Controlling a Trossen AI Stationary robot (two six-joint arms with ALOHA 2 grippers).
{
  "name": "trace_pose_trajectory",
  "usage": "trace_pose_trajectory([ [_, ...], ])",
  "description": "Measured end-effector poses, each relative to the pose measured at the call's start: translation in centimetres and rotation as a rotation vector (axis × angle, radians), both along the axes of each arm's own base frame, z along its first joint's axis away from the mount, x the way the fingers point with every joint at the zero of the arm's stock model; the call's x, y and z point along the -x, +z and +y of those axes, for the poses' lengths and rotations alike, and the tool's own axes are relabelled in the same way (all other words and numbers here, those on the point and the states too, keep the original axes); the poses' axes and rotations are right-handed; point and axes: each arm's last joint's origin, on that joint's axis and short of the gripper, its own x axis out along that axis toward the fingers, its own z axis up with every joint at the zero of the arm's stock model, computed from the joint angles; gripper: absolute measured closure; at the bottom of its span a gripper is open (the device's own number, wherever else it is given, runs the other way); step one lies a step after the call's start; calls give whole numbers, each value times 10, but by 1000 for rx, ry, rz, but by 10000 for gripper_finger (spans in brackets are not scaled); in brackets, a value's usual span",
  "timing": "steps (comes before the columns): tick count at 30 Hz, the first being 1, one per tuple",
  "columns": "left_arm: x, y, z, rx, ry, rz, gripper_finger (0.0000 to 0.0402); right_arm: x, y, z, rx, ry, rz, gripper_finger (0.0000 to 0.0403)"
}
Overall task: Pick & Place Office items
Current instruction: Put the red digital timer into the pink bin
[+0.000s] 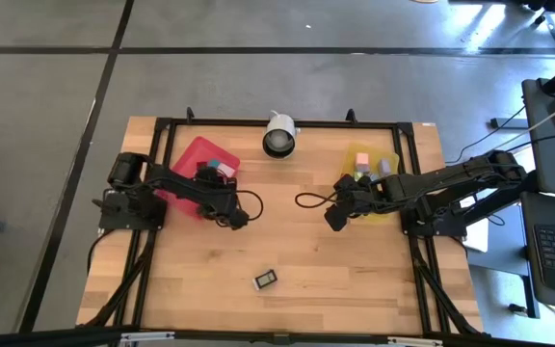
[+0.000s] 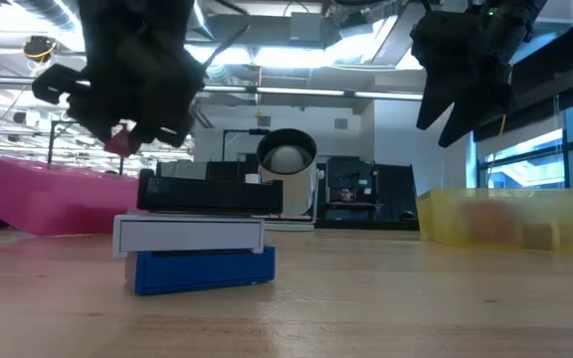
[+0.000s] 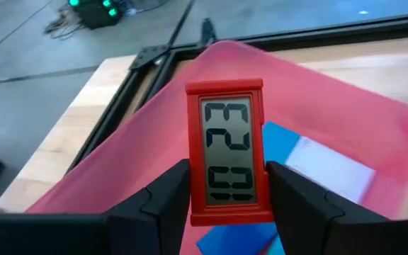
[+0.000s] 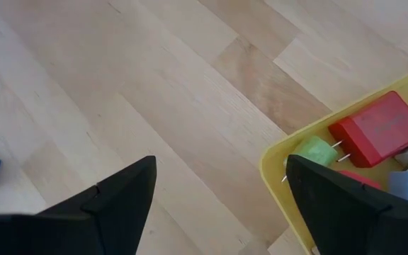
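Observation:
My left gripper (image 3: 229, 173) is shut on a small red digital clock (image 3: 227, 145) above the red tray (image 1: 193, 159); the low view shows the clock as a red bit (image 2: 119, 142) under that gripper. A blue-and-white piece (image 3: 317, 166) lies in the red tray. My right gripper (image 4: 222, 161) hangs open over bare table beside the yellow tray (image 1: 385, 207), touching nothing. That tray holds a red block (image 4: 380, 129), a green piece (image 4: 316, 151) and other pieces. The black, white-labelled piece (image 1: 266, 280) lies on top of a stacked white piece and blue piece near the near edge, close in the low view (image 2: 202, 239). My left gripper pinches the red clock between its two fingers (image 3: 168, 195), one on each long side edge near the lower end (image 3: 193, 205). The clock runs along the fingers, display facing the wrist camera. It is lifted clear above the red tray.
A white round camera (image 1: 279, 135) stands at the table's far edge between the two trays. A black frame rail (image 1: 162, 145) runs under the red tray's left side. Bare wood (image 1: 287, 241) lies between the arms and toward the near edge.

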Motion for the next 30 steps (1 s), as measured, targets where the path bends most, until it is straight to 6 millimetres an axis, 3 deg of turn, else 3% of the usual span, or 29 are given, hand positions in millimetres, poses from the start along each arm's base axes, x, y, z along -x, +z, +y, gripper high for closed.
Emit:
trace_pose_trajectory([
  [6,6,-8,9,17,66,17,230,0,0,0,-4,2,-3,85],
  [18,11,-36,21,77,153,-108,229,-1,0,0,-5,2,-10,85],
  [30,5,-42,19,142,187,-189,229,-1,0,0,-5,2,-10,86],
])
